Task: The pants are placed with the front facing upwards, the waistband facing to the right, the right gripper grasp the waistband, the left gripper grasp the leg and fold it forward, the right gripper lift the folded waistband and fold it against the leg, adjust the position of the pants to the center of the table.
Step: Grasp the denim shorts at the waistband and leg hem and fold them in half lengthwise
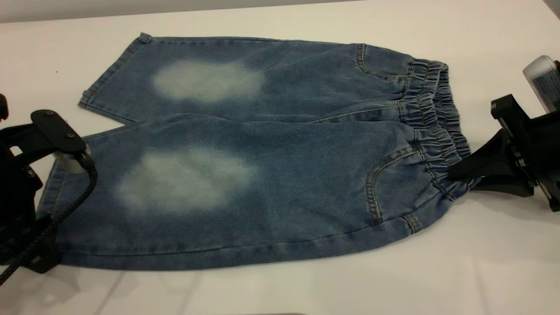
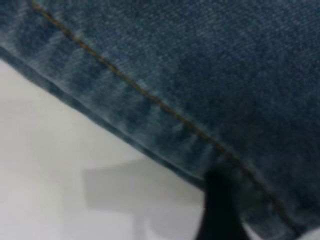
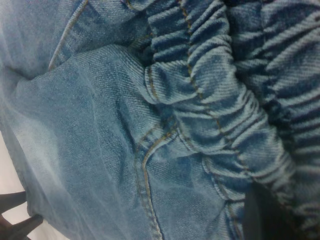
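No text can be read. A grey label (image 1: 549, 85) on the pale housing at the right edge carries some print, but it is too small to read.

left end effector (image 1: 48, 245): tips hidden behind arm | pants (image 1: 262, 153) hem (image 1: 57, 183): partly covered

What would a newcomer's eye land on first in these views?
The blue denim pants spread flat across the white table, a pale faded patch on each leg. Then the two black hands: the right hand at the near end of the gathered waistband, the left hand over the near leg's hem.
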Controlling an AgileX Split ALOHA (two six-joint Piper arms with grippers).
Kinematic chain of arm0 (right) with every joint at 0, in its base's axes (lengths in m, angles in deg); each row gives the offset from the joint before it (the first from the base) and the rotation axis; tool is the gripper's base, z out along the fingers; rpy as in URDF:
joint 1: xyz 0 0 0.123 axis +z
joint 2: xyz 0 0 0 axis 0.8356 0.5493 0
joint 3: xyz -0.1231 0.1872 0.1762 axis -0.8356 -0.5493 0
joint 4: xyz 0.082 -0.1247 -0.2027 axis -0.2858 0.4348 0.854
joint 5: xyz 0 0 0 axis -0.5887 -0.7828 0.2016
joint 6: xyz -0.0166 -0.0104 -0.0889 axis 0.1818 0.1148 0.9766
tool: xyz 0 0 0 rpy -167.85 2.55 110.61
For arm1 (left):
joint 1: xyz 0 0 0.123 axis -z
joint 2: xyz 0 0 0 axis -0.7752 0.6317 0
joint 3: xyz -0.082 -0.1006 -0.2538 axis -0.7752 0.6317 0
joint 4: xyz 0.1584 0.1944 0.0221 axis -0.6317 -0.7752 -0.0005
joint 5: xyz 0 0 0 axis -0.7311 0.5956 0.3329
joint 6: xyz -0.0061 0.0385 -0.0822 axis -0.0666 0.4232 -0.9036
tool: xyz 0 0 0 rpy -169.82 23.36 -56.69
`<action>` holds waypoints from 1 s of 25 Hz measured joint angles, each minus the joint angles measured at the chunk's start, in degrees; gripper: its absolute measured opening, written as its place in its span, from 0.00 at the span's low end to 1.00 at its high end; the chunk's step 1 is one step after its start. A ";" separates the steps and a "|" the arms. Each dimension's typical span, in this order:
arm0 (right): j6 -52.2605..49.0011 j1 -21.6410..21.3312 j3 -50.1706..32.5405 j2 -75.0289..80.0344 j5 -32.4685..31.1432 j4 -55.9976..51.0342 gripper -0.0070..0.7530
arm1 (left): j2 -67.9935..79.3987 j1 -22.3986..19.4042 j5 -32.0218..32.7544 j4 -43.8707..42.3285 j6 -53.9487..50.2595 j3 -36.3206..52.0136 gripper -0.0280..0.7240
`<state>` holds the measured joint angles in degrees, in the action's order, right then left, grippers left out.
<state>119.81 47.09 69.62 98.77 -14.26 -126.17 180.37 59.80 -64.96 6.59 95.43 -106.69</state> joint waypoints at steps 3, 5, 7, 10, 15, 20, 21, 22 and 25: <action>0.00 0.00 0.00 0.00 0.00 0.00 0.07 | 0.12 0.00 -0.43 -0.26 -0.02 0.00 0.42; 0.00 0.00 0.00 0.00 -0.30 0.16 0.07 | 0.12 0.00 -0.55 -0.40 -0.06 -0.10 0.33; 0.00 0.00 0.00 0.00 -1.68 0.52 0.07 | -0.16 0.00 -0.57 -0.44 -0.20 -0.16 0.25; 0.00 0.00 0.00 0.00 -5.89 0.90 0.07 | -1.93 0.00 -0.42 -0.39 -0.20 -0.02 0.14; 0.10 -1.41 -1.72 0.00 -13.99 1.31 0.07 | -10.47 0.00 0.61 -0.39 -0.20 0.09 0.09; 4.19 -4.89 -9.88 -1.77 -15.77 0.59 0.07 | -18.76 0.00 3.81 -0.34 -0.20 0.35 0.09; 5.22 -5.39 -11.80 -2.57 -15.77 0.52 0.07 | -20.48 0.00 4.30 -0.28 -0.20 0.41 0.09; 5.85 -5.63 -13.54 -3.57 -15.92 0.39 0.06 | -22.14 0.00 4.76 -0.28 -0.20 0.52 0.09; 6.97 -5.76 -17.90 -6.41 -16.29 0.20 0.06 | -26.83 0.00 7.66 -0.17 -0.20 0.77 0.09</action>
<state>126.78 41.33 51.72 92.36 -30.55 -125.97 153.55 59.80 -57.30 6.41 95.22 -105.92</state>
